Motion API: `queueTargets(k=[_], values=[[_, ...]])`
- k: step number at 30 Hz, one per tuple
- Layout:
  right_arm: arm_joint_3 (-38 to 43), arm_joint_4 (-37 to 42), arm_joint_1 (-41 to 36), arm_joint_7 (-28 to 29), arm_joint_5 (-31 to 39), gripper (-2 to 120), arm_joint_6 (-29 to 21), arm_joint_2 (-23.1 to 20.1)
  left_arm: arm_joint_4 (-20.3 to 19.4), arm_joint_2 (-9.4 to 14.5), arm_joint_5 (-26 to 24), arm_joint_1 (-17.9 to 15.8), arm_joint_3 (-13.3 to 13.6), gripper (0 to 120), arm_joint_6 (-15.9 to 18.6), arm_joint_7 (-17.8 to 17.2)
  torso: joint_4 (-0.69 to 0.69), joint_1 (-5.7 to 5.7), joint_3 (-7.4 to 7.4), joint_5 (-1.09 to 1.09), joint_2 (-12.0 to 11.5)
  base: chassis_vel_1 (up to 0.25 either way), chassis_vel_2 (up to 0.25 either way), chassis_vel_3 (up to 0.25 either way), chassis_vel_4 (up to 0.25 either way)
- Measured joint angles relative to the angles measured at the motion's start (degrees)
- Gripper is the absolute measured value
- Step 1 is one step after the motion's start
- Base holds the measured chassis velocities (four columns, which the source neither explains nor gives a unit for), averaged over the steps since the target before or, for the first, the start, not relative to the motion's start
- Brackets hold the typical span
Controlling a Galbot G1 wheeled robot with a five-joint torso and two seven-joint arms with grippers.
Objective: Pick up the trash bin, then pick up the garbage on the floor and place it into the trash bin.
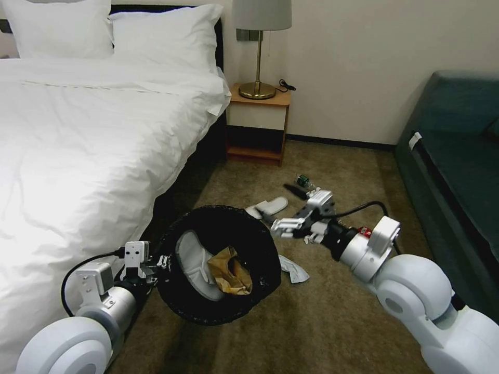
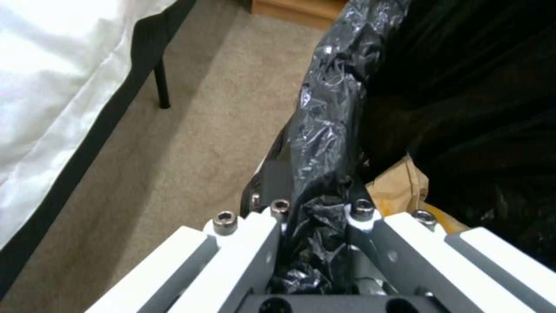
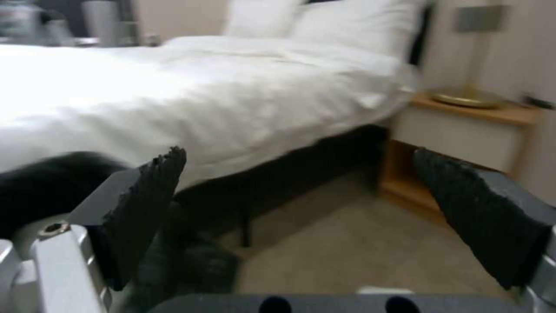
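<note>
The left gripper (image 1: 162, 261) is pinching the rim of the trash bin (image 1: 221, 311), fingers pressed together on the crinkled black liner (image 2: 330, 130); wrist cam is showing that clamp up close. Bin is hanging off the carpet (image 1: 322, 322), tipped so its mouth is facing the robot, sitting btwn the two arms right by the bed (image 1: 78, 145). Inside it: a white slipper (image 1: 195, 265) lying along the 9 o'clock side w/ a tan paper bag (image 1: 228, 272) at centre. Right gripper (image 1: 283, 226) is hovering at the bin's 2 o'clock, just past the rim, pads (image 3: 145, 204) spread wide w/ nothing btwn them. On the floor: another white slipper (image 1: 267, 206) at 1 o'clock from the bin, small green bottle (image 1: 303, 181) farther out near the nightstand (image 1: 258, 124), crumpled greyish wrapper (image 1: 293, 269) at 3 o'clock, sth red (image 1: 364, 231) peeking from behind the right wrist.
</note>
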Motion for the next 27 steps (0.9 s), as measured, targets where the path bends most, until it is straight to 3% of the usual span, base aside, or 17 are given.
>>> queueTargets(k=[4,15,25,27], values=[[2.9,-1.8,-2.7,4.4,-1.2,100,0.7,1.5,-0.3,-0.3,0.0,0.1,-0.7,2,0.0,-0.2,0.00,0.00,0.00,0.00,0.0,0.000,0.000,0.000,0.000],[10.4,-4.2,-9.5,6.6,-6.6,100,2.8,4.7,-0.7,-0.4,0.1,0.4,-1.9,2,0.0,-0.3,0.00,0.00,0.00,0.01,0.0,0.000,0.000,0.000,0.000],[18.7,-1.1,-21.0,7.5,-14.9,100,9.5,9.5,-0.7,-0.8,0.5,0.8,-2.5,2,0.0,-0.5,0.00,0.00,0.00,-0.01,0.0,0.000,0.000,0.000,0.000],[21.2,-0.3,-24.2,7.3,-17.5,100,10.9,12.3,-0.7,-1.1,0.8,0.8,-2.3,2,0.0,-0.5,0.00,0.00,-0.01,0.00,0.0,0.000,0.000,0.000,0.000]])
